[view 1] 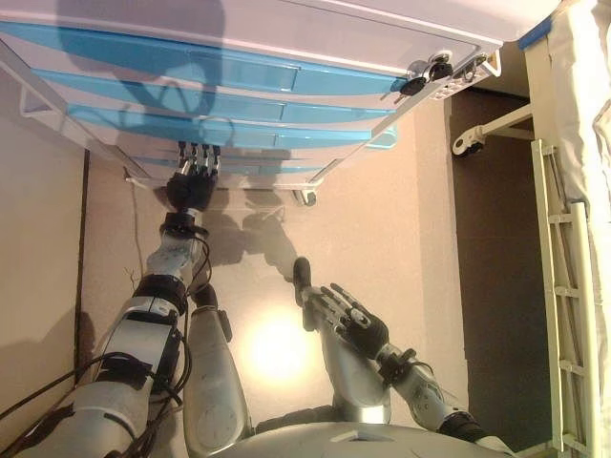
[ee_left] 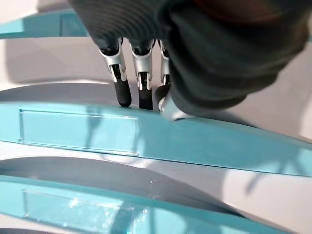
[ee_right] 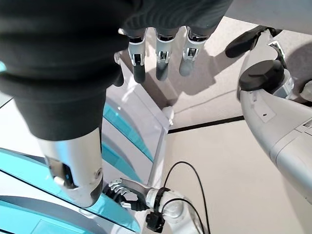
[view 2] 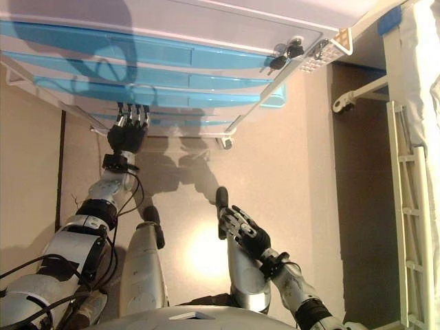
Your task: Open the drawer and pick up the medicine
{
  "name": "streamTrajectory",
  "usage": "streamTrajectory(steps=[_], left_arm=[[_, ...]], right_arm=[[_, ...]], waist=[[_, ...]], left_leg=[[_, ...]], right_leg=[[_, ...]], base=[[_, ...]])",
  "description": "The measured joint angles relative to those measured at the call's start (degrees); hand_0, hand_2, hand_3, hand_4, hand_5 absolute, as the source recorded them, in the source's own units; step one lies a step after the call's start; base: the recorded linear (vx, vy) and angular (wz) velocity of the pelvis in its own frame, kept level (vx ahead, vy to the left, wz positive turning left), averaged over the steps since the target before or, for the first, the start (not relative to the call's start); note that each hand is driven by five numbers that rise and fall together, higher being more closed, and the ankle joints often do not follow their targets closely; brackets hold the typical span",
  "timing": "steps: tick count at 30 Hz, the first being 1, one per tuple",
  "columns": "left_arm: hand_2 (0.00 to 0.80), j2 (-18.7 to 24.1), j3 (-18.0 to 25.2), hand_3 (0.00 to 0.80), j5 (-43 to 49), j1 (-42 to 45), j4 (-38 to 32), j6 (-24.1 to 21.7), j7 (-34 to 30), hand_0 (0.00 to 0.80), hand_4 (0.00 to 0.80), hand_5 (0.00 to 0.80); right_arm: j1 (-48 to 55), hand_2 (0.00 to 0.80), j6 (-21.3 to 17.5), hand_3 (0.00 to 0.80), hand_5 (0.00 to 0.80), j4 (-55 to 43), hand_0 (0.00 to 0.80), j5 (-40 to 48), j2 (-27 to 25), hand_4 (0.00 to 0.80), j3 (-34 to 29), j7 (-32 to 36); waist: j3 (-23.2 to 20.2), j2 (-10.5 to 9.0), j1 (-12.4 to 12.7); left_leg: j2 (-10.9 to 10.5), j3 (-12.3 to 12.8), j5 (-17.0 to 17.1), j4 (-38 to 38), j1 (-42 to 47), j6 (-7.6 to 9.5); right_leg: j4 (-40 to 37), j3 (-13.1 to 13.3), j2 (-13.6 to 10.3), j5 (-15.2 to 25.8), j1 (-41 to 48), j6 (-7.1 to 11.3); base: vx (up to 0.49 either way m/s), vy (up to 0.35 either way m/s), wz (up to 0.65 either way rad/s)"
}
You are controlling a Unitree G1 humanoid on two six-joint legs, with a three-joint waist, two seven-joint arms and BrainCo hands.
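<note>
A white cabinet [view 1: 286, 38] with several shut blue drawers stands in front of me. My left hand [view 1: 191, 189] reaches up to one of the lower drawers [view 1: 286, 134]. In the left wrist view its straight fingers [ee_left: 141, 73] rest with their dark tips on the top edge of a blue drawer front [ee_left: 78, 131]. My right hand [view 1: 348, 315] hangs low to the right, open and empty, away from the cabinet; its fingers [ee_right: 163, 53] show straight in the right wrist view. No medicine shows in any view.
A bunch of keys [view 1: 427, 74] hangs at the cabinet's right corner. The cabinet stands on casters [view 1: 307, 197]. A bed with a white side rail [view 1: 573, 286] runs along the right, over a dark floor strip [view 1: 487, 286].
</note>
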Motion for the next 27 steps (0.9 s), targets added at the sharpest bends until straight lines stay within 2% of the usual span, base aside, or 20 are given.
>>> streamTrajectory(steps=[6, 10, 17, 24, 27], left_arm=[[0.8, -0.72, 0.06, 0.8, 1.39, 4.2, -0.28, 1.44, -5.16, 0.8, 0.8, 0.8], [0.8, -2.29, 0.31, 0.8, 2.35, 8.17, -1.06, 2.26, -9.08, 0.8, 0.8, 0.8], [0.8, -6.11, -0.03, 0.8, 4.4, 16.61, -3.48, 2.12, -14.96, 0.8, 0.8, 0.8], [0.8, -7.83, -1.26, 0.8, 7.07, 23.69, -5.84, 0.97, -17.09, 0.8, 0.8, 0.8], [0.8, -7.8, -1.76, 0.8, 7.51, 25.51, -5.83, 1.03, -16.95, 0.8, 0.8, 0.8]], right_arm=[[0.01, 0.0, 0.05, 0.0, 0.0, -0.5, 0.0, -0.25, -0.42, 0.0, -0.25, -0.82], [0.01, 0.0, 0.1, 0.0, 0.0, -1.22, 0.0, -0.62, -0.85, 0.0, -1.32, -1.72], [0.07, 0.0, 0.18, 0.0, 0.0, -2.0, 0.0, -1.47, -2.08, 0.0, -1.8, -2.5], [1.92, 0.0, 0.15, 0.0, 0.0, -3.35, 0.0, -2.16, -2.29, 0.0, -3.61, -3.23], [1.94, 0.0, 0.15, 0.0, 0.0, -3.51, 0.0, -2.36, -2.5, 0.0, -3.85, -3.22]], waist=[[0.65, 0.94, 1.12], [1.56, 2.26, 1.72], [2.25, 3.31, 3.86], [2.67, 4.21, 6.14], [2.82, 4.61, 6.32]], left_leg=[[-0.37, -0.1, 1.44, -2.67, 1.31, -0.41], [-0.83, -0.61, 2.9, -5.17, 2.54, -0.83], [-1.01, -0.79, 4.45, -7.56, 3.37, -1.11], [-1.15, -1.53, 5.92, -9.7, 4.05, -1.46], [-1.26, -2.18, 6.66, -10.7, 4.12, -1.58]], right_leg=[[-0.71, -0.3, -0.22, 0.2, 0.48, -0.3], [-0.97, -1.12, -0.6, 0.11, 1.01, -0.61], [-0.97, -1.76, -0.84, 0.07, 1.0, -0.98], [-0.93, -2.83, -1.03, -0.26, 1.05, -1.42], [-0.94, -3.37, -1.1, -0.32, 1.05, -1.42]], base=[[-0.006, 0.009, 0.03], [-0.017, 0.011, 0.09], [-0.019, 0.001, 0.04], [-0.022, -0.003, 0.05], [-0.015, 0.007, 0.1]])
